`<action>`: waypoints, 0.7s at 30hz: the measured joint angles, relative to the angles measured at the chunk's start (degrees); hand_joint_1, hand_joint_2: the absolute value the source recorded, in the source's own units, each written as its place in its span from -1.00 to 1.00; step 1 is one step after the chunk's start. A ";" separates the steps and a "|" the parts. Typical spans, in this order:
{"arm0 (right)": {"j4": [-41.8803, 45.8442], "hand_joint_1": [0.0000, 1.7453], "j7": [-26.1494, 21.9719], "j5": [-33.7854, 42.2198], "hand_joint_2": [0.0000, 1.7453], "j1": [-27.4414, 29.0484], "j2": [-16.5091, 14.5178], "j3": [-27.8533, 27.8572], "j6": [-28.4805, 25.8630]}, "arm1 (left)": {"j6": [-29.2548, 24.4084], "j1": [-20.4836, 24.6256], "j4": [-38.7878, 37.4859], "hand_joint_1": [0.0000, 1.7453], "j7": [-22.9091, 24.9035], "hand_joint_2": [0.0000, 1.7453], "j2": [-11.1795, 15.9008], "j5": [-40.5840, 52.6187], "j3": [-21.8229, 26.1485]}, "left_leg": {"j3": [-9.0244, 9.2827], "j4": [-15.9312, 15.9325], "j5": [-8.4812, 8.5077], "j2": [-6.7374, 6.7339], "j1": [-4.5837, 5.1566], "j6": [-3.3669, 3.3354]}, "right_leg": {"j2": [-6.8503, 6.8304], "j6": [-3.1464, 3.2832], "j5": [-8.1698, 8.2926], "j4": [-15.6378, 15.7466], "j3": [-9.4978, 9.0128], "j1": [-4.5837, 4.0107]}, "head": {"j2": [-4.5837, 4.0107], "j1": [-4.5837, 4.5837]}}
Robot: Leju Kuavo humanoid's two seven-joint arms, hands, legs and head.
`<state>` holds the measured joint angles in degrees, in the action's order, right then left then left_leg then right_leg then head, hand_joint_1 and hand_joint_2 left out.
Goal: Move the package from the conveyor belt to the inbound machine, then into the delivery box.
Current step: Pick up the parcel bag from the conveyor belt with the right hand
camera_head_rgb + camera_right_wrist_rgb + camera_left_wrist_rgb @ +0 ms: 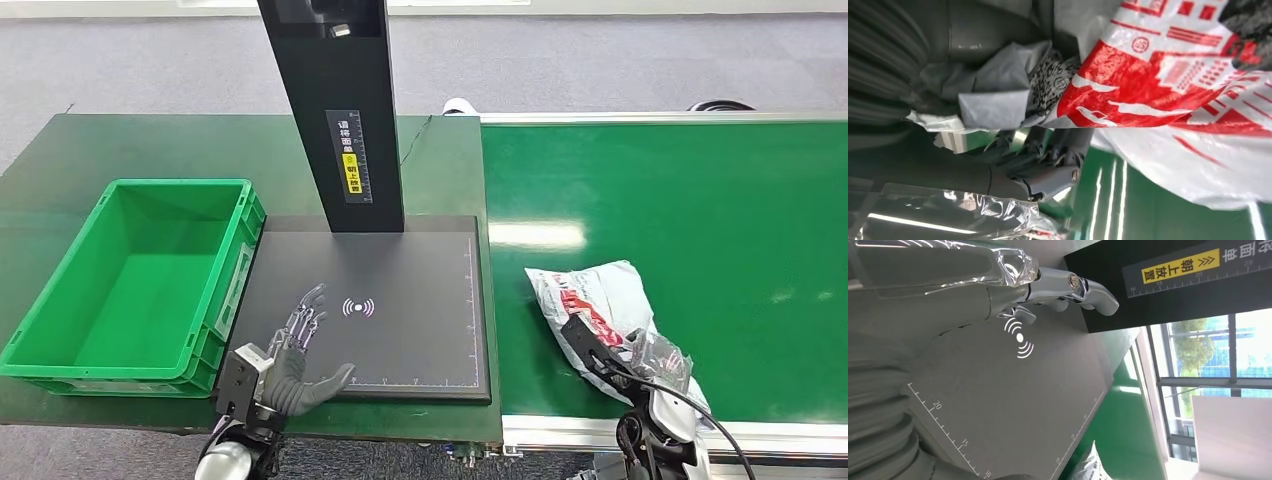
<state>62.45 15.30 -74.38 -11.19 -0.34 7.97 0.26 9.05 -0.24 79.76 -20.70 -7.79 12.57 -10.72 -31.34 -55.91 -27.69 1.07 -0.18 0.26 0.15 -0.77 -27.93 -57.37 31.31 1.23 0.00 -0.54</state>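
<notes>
Right hand point(622, 358) is gripping the package point(600, 295), fingers point(1058, 165) curling under its near end, on the green conveyor belt point(720, 200). Left hand point(295, 355) is hovering flat, fingers spread, holding nothing, over the inbound machine's black pad point(400, 290). Green delivery box point(60, 330) is sitting at the pad's 9 o'clock.

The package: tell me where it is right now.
In the head view the package lies on the green conveyor belt, lower right, beside the inbound machine, with the right hand gripping its near edge.
</notes>
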 joint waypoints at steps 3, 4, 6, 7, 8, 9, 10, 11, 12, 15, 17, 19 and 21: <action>1.24 1.00 -3.99 1.36 1.00 0.11 -0.67 -0.30 -4.57 | -0.06 -0.90 0.70 -1.00 -0.78 1.00 -0.07 0.07 0.05 | -0.02 0.00 0.00 -0.02 0.00 0.00 | 0.00 0.00 0.00 0.00 0.04 0.00 | 0.00 -0.01; 1.87 1.00 -5.50 2.12 1.00 0.13 -0.90 -0.43 -5.93 | -0.10 -1.16 0.93 -1.00 -1.02 1.00 -0.09 0.08 0.07 | -0.02 0.00 0.00 -0.03 0.00 0.00 | 0.00 0.00 0.00 0.00 0.05 0.00 | 0.00 0.00; 2.93 1.00 -7.33 3.05 1.00 0.12 -1.29 -0.71 -7.40 | -0.15 -1.53 1.28 -1.00 -1.31 1.00 -0.10 0.08 0.11 | -0.03 0.00 0.00 -0.02 0.00 0.00 | 0.00 0.00 0.00 0.00 0.06 0.00 | 0.00 0.01; 3.33 1.00 -7.68 3.25 1.00 0.12 -1.46 -0.83 -7.63 | -0.15 -1.67 1.41 -1.00 -1.38 1.00 -0.10 0.08 0.16 | -0.03 0.01 0.00 -0.01 0.00 0.00 | 0.00 0.00 0.00 0.00 0.06 0.00 | 0.00 0.01; 3.65 1.00 -7.83 3.36 1.00 0.12 -1.62 -0.89 -7.71 | -0.15 -1.77 1.51 -1.00 -1.42 1.00 -0.10 0.08 0.21 | -0.03 0.01 0.00 -0.01 0.00 0.00 | 0.00 0.00 0.00 0.00 0.05 0.00 | 0.00 0.01; 3.92 1.00 -7.93 3.45 1.00 0.12 -1.75 -0.94 -7.73 | -0.15 -1.83 1.58 -1.00 -1.45 1.00 -0.10 0.08 0.27 | -0.04 0.01 0.00 -0.01 0.00 0.00 | 0.00 0.00 0.00 0.00 0.05 0.00 | 0.00 0.01; 4.14 1.00 -7.99 3.52 1.00 0.13 -1.84 -0.98 -7.74 | -0.15 -1.86 1.62 -1.00 -1.48 1.00 -0.10 0.08 0.32 | -0.04 0.01 0.00 -0.01 0.00 0.00 | 0.00 0.00 0.00 0.00 0.05 0.00 | 0.00 0.01; 4.35 1.00 -8.01 3.56 1.00 0.13 -1.91 -1.03 -7.75 | -0.15 -1.88 1.69 -1.00 -1.48 1.00 -0.10 0.08 0.38 | -0.04 0.00 0.00 -0.01 0.00 0.00 | 0.00 0.00 0.00 0.00 0.05 0.00 | 0.00 0.01; 4.51 1.00 -8.06 3.62 1.00 0.13 -1.96 -1.07 -7.78 | -0.15 -1.90 1.77 -1.00 -1.49 1.00 -0.10 0.07 0.43 | -0.04 0.00 0.00 -0.02 0.00 0.00 | 0.00 0.00 0.00 0.00 0.05 0.00 | 0.00 0.01; 5.04 1.00 -9.60 5.11 1.00 0.22 -2.20 -1.15 -8.42 | -0.22 -1.95 2.01 -1.00 -1.82 1.00 -0.10 -0.01 0.57 | -0.04 0.00 0.00 -0.01 0.00 0.00 | 0.00 0.00 0.00 0.00 0.06 0.00 | 0.00 0.01; 5.84 1.00 -13.84 9.37 1.00 0.42 -2.50 -1.22 -9.57 | -0.36 -1.99 2.15 -1.00 -2.39 1.00 -0.10 -0.23 0.65 | -0.06 0.00 0.00 -0.02 0.00 0.00 | 0.00 0.00 0.00 0.00 0.07 0.00 | 0.00 0.01; 7.21 1.00 -19.59 16.19 1.00 0.65 -2.97 -1.46 -10.29 | -0.48 -1.96 2.29 -1.00 -2.93 1.00 -0.10 -0.42 0.73 | -0.06 0.00 0.00 -0.04 0.00 0.00 | 0.01 0.00 0.00 0.00 0.10 0.00 | 0.00 0.00; 8.93 1.00 -24.70 23.24 1.00 0.89 -3.52 -1.94 -10.56 | -0.51 -1.88 2.33 -1.00 -3.39 1.00 -0.10 -0.47 0.77 | -0.06 0.00 0.00 -0.04 -0.01 0.00 | 0.01 0.00 0.00 0.00 0.12 -0.01 | 0.00 -0.01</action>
<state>71.38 -9.40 -51.14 -10.30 -3.86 6.03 -10.30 8.54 -2.13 82.09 -24.10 -7.89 12.10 -9.95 -31.40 -55.91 -27.69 1.04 -0.18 0.27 0.16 -0.77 -27.93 -57.38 31.43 1.22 0.00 -0.54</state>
